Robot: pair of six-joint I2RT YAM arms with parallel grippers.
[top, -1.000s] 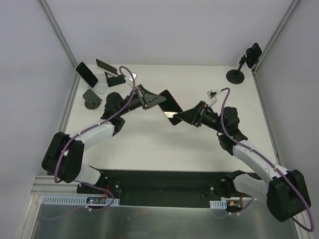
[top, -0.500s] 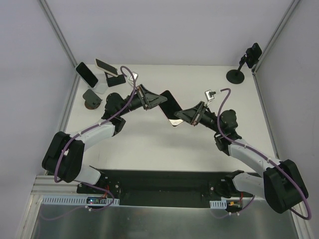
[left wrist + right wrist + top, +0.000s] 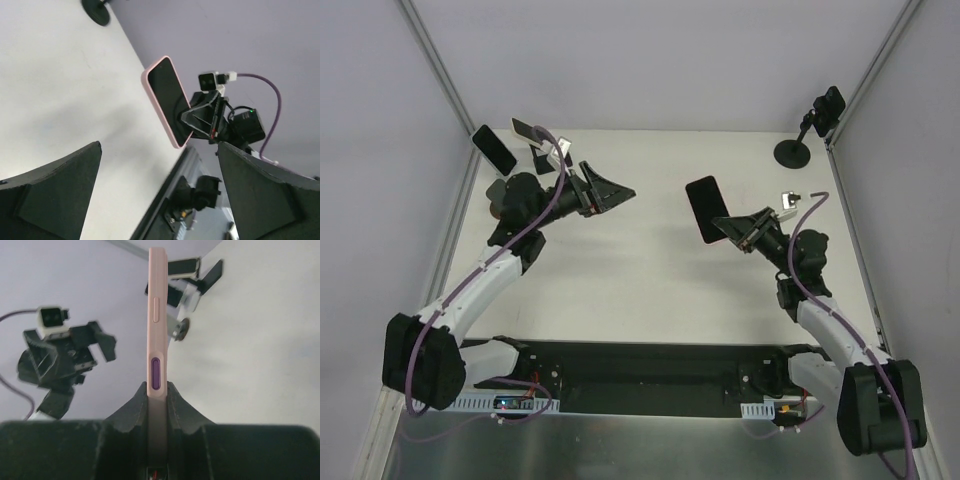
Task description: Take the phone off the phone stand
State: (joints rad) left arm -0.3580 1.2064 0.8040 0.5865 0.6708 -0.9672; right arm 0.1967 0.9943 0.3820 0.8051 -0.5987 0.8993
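Jaws on the right gripper (image 3: 732,229) are clamped on the lower end of a pink-cased phone (image 3: 703,208). They hold it raised in the air right of centre, clear of the white surface (image 3: 640,285), with its dark screen turned up toward the top camera. Jaws on the left gripper (image 3: 620,193) are spread wide with nothing between them. This gripper is left of centre, well apart from the phone. In the far left corner sit the phone stands (image 3: 538,158), with a second phone (image 3: 493,148) leaning just beside them.
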